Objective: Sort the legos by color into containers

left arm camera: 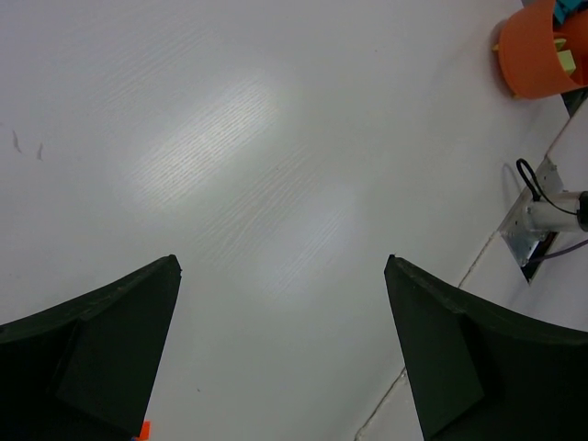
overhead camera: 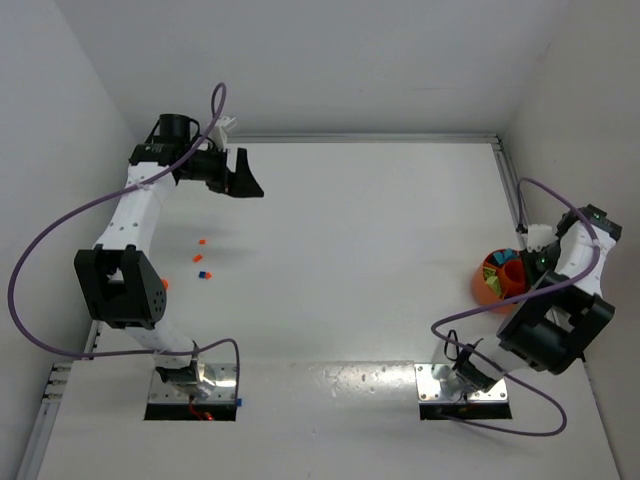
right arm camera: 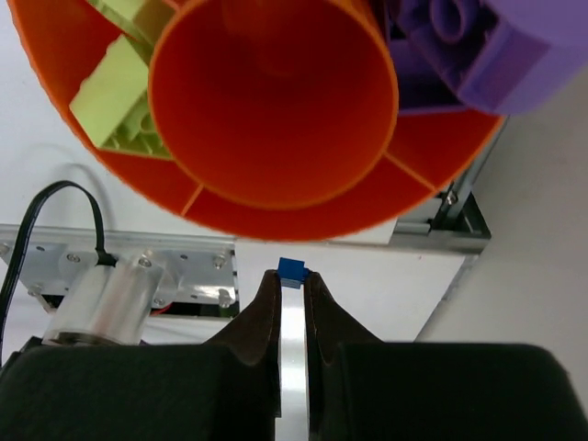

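Right gripper (right arm camera: 292, 287) is pinching a tiny blue brick (right arm camera: 292, 271) at its fingertips, jaws nearly together. Just beyond the tips I am seeing the orange bowl (right arm camera: 303, 219), with lime bricks (right arm camera: 115, 92) ahead-left and purple bricks (right arm camera: 478, 55) ahead-right. I am judging this the drop step: next I am needing the blue compartment under the tips before releasing. Left gripper (left arm camera: 282, 266) is hanging wide and empty, well apart.
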